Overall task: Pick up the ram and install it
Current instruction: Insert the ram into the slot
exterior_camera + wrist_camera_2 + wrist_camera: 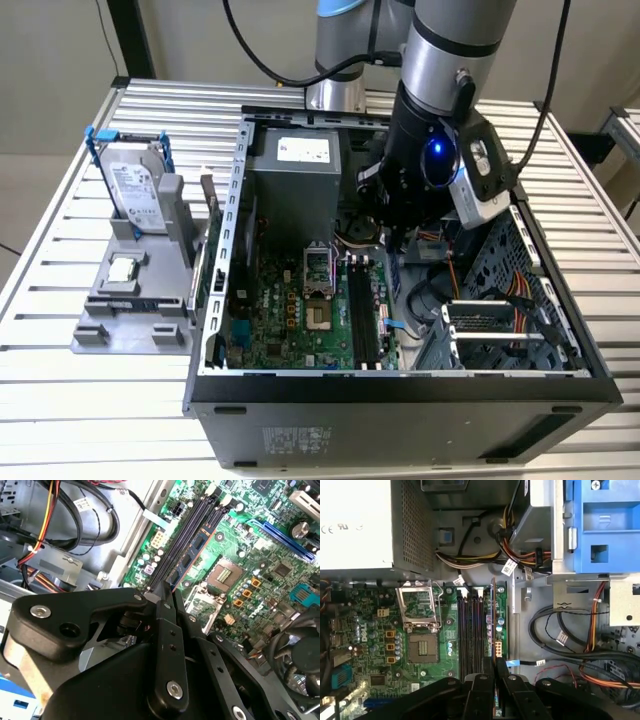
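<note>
Fixture: at the tabletop's (60,420) left edge in the exterior view you have the grey holder (130,310) carrying the hard drive (135,190) in its blue bracket and the square processor chip (122,268). A memory stick still stands on it, in front of the chip.

Case: the open computer case (400,385) sits mid-tabletop, motherboard (290,310) up, processor socket (318,268) empty, power supply (295,165) toward the case's rear wall.

Ram: the ram (192,555) stands on edge along the memory slots (365,315), beside the socket; you see it in both wrist views (493,625). Whether it is fully seated or the latches have closed, I cannot tell.

Pincer: the pincer (165,595) is narrowed, its fingers (481,685) drawn together on the near end of the ram, directly over the slots. In the exterior view the arm (440,110) hangs inside the case above that spot.

Progress: judged, pick-up is done and the stick is at the slot; pressing home and letting go are left for you to confirm.
</note>
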You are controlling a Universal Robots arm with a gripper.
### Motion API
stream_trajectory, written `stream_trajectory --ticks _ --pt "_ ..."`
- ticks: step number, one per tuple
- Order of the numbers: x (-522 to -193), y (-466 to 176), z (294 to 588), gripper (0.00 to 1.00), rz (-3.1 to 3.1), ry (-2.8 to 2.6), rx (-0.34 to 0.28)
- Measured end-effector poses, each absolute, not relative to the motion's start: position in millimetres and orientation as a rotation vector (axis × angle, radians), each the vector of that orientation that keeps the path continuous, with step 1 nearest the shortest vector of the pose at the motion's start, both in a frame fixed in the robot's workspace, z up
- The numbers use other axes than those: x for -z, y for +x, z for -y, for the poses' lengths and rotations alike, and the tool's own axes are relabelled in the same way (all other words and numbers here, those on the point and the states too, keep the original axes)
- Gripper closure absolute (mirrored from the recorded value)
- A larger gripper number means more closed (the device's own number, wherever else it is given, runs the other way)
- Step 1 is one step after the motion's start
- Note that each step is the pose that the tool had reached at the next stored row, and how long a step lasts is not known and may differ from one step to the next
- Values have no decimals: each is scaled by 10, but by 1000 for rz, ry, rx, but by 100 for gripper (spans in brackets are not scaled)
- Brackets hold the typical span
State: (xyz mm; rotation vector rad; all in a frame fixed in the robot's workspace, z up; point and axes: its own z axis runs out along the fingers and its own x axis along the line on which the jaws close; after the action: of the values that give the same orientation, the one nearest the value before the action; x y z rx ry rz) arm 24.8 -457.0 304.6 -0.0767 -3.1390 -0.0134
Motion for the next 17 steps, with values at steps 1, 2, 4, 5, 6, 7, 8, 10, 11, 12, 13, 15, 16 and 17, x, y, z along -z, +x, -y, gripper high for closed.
stream_trajectory --ticks 1,2,4,5,6,7,8,10,11,12,13,15,16,17 --pt "-3042 248 4577 100 3139 -77 13" --pt "-3039 248 4587 100 3139 -77 13" --pt "-3021 247 4597 100 3139 -77 14" --pt "-3011 248 4602 100 3139 -77 13" --pt "-3002 248 4607 100 3139 -77 13" --pt "-2991 248 4614 100 3139 -77 13" --pt "-2976 248 4618 100 3139 -76 14" --pt "-2944 248 4624 100 3139 -64 13" --pt "-2929 248 4625 100 3139 -58 13" --pt "-2911 248 4626 100 3139 -53 13" --pt "-2894 248 4627 100 3139 -50 13" --pt "-2861 247 4629 100 3139 -47 13" --pt "-2843 248 4629 100 3139 -47 13" --pt "-2825 248 4629 100 3139 -47 13"
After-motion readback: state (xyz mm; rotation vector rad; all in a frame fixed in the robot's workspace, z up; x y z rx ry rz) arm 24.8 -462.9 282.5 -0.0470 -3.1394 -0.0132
